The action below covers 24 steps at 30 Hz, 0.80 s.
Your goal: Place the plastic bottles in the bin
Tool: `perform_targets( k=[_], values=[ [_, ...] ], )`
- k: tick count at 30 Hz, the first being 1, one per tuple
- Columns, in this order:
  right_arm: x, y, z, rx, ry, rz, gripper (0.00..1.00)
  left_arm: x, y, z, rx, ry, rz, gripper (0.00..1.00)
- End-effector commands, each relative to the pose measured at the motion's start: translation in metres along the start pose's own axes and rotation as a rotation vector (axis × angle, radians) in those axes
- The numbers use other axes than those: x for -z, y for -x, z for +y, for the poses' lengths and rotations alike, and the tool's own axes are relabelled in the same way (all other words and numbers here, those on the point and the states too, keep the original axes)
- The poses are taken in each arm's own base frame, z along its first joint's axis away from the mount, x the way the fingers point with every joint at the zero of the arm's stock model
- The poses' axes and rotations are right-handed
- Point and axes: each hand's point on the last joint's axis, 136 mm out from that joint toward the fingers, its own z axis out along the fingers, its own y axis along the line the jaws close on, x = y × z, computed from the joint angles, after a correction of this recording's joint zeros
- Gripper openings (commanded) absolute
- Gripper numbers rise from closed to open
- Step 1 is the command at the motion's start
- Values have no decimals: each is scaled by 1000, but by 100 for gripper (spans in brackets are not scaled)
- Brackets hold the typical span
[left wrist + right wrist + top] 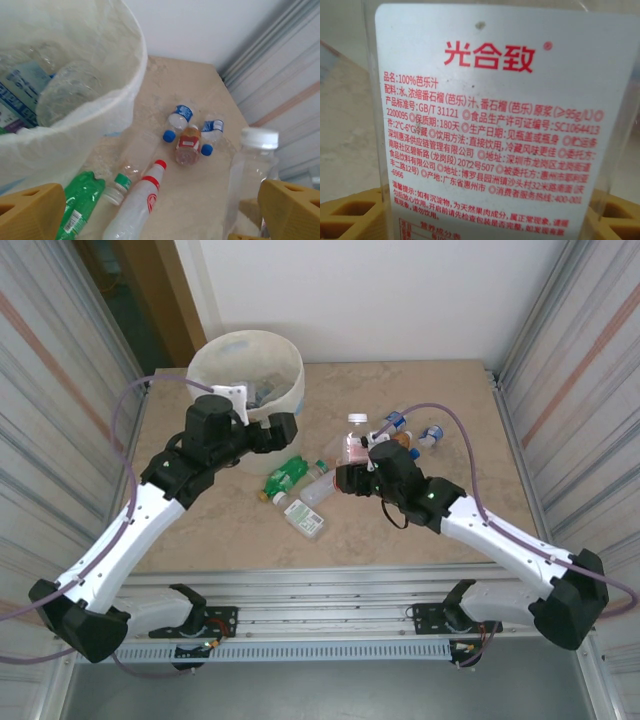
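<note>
The cream-white bin (292, 380) stands at the table's back left; several bottles lie inside its bag (60, 95). My left gripper (285, 427) hovers beside the bin rim, open and empty, its yellow fingers (30, 212) spread over the table. Below it lie a green bottle (80, 202), a red-capped clear bottle (137, 205) and a clear bottle with a green band (122, 172). My right gripper (350, 477) is shut on an upright clear bottle with a white cap (356, 440), whose white label with red print (490, 125) sits between the fingers (350, 215).
Two blue-capped bottles (177, 120) (211, 132) and a brown one (187, 145) lie together at mid-right of the table. A white-labelled bottle (303, 517) lies nearer the front edge. Corrugated metal walls flank both sides.
</note>
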Motion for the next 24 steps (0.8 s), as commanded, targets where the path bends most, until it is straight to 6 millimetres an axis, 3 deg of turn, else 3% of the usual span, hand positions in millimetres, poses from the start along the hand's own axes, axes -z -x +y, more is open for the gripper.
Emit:
perform_targets(
  k=[1,11,19,24],
  values=[
    [16,30,26,80,110,-129,40,2,-7,-23,-20,-117,37,99],
    [31,55,69,157,278,-205,40,-10,-24,-72,-101,-305,126,99],
    [36,62,90,178,356,-225,40,-20,-31,-90,-68,-395,152,98],
    [36,66,98,190,380,-228,40,-23,-30,-95,-44,-432,147,91]
  ],
)
